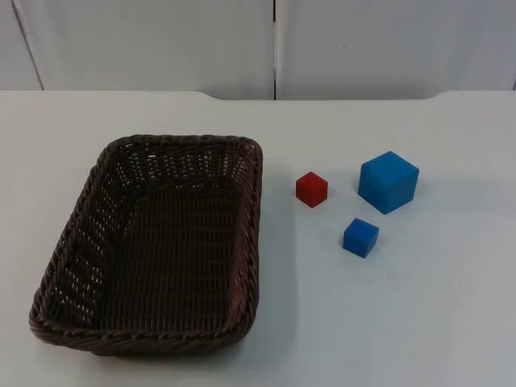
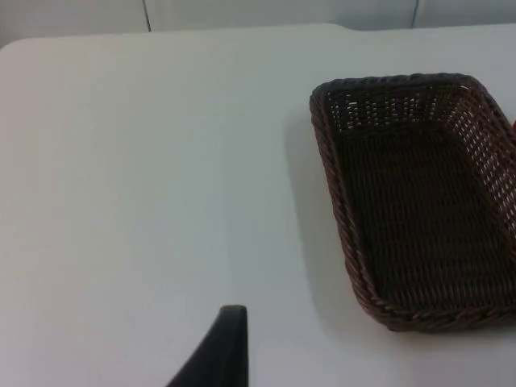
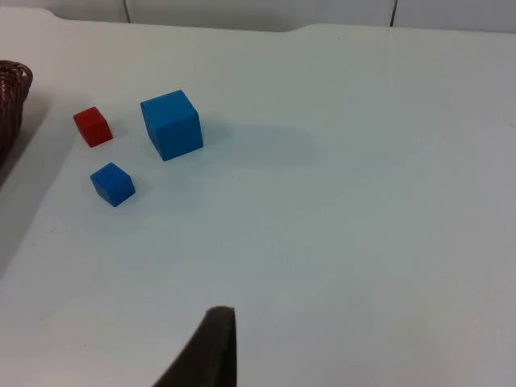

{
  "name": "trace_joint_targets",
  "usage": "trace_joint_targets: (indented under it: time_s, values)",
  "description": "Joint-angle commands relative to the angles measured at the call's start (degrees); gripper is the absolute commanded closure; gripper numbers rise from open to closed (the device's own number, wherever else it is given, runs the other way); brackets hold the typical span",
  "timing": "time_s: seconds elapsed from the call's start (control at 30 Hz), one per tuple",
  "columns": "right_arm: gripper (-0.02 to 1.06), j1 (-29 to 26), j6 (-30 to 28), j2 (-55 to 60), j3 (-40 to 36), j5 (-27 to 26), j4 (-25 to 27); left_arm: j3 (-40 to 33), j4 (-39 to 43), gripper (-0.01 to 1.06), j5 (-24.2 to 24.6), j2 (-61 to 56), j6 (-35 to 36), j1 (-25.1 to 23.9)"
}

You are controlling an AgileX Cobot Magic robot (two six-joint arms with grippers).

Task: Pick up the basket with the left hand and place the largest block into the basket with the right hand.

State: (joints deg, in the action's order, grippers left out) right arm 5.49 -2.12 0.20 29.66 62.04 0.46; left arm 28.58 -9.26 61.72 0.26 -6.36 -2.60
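Note:
A dark brown wicker basket rests empty on the white table at the left. To its right lie three blocks: a large blue block, a small blue block and a small red block. In the left wrist view my left gripper hangs over bare table, well away from the basket. In the right wrist view my right gripper hangs over bare table, well short of the large blue block, the small blue block and the red block. A bit of the basket's rim shows beside them.
The table ends at the grey partition wall behind the basket and blocks. Bare table surface lies in front of and to the right of the blocks.

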Motion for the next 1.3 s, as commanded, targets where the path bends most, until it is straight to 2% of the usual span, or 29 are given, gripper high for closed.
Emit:
trace_joint_targets:
  time_s: [0.0, 0.83, 1.27]
  values:
    - [-0.01, -0.42, 0.07, -0.20, -0.18, -0.26, -0.15, -0.21, 0.90, 0.00, -0.19, -0.26, 1.37, -0.15]
    - [-0.01, -0.30, 0.07, -0.20, -0.18, -0.26, -0.46, 0.03, 0.28, 0.00, -0.43, -0.26, 1.72, -0.15]
    - [-0.01, -0.30, 0.07, -0.20, -0.18, -0.26, -0.46, 2.09, -2.06, 0.00, -1.36, 5.31, 1.72, -0.15]
